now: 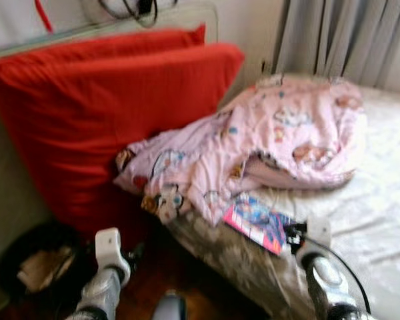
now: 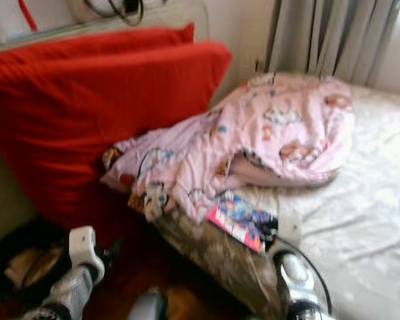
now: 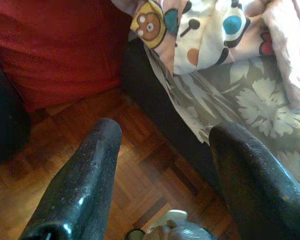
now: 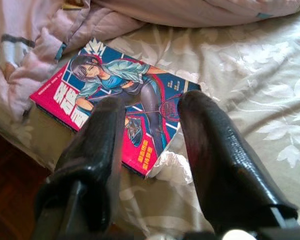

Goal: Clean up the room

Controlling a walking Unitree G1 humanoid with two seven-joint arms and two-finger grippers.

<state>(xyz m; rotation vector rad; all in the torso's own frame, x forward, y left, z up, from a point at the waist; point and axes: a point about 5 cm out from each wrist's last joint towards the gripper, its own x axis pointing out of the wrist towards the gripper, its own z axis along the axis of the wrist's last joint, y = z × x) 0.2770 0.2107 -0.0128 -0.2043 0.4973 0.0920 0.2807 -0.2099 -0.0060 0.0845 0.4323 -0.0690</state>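
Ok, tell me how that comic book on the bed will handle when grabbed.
The comic book looks thin and glossy, so it will probably flex and may slip. It lies flat on the soft bedsheet, so the right end effector, open above it, likely needs an edge.

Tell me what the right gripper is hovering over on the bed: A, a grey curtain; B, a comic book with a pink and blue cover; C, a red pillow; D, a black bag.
B: in the right wrist view the right gripper has its open fingers just above the comic book, which lies flat on the bed sheet beside the pink blanket.
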